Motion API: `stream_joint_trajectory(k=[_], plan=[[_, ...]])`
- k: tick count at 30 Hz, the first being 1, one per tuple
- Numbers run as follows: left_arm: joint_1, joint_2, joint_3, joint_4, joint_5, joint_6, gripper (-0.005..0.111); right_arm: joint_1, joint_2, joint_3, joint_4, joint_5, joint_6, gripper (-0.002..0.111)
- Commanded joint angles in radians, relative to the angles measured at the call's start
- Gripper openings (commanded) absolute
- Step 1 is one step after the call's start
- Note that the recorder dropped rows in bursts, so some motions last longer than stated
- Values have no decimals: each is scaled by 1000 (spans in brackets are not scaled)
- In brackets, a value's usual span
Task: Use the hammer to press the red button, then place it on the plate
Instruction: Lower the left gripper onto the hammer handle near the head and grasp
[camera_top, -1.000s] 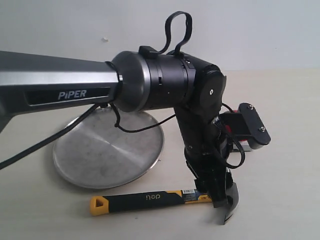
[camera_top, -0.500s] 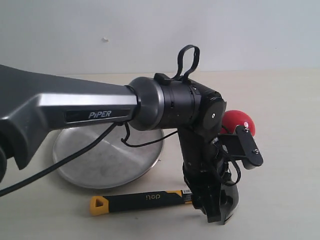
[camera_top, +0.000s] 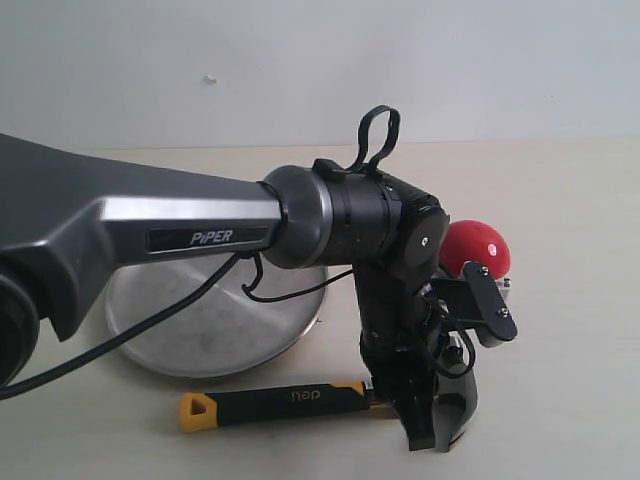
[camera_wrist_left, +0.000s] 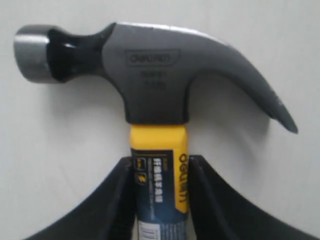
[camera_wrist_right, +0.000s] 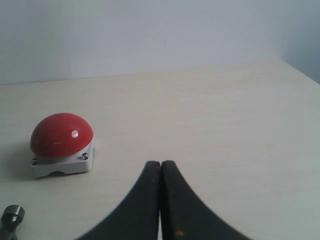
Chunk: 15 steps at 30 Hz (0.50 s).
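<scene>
The hammer (camera_top: 280, 398) lies on the table in front of the plate (camera_top: 190, 325), its yellow-ended handle to the left. Its head is partly hidden behind my left gripper (camera_top: 430, 428) in the exterior view. In the left wrist view the dark steel head (camera_wrist_left: 150, 65) fills the frame, and my left gripper (camera_wrist_left: 159, 172) is shut on the yellow neck, with a black finger pressed on each side. The red button (camera_top: 478, 248) stands just behind that arm's wrist. My right gripper (camera_wrist_right: 161, 164) is shut on nothing, well apart from the red button (camera_wrist_right: 61, 134).
The left arm's thick grey link (camera_top: 150, 240) crosses over the plate and hides its back part. In the right wrist view the hammer's striking face (camera_wrist_right: 11, 215) shows near the button. Bare table lies to the right of the button.
The left arm has come down, and its gripper now sits lower around the hammer's neck. The hammer has not moved. More of the red button shows.
</scene>
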Motion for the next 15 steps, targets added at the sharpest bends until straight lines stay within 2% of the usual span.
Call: stream_joint_trajectory(k=[1,2,15], plan=[[-4,9,-3,-11,-4,-4,7,-6,-6,5,-9,-12,-2,0],[-4,9,-3,-11,-12,-4,1,-6,-6,5,-9,-12,-2,0],[-4,-78,-3,44,-70,-10,0,-6,-6,5,-9,-12,-2,0]])
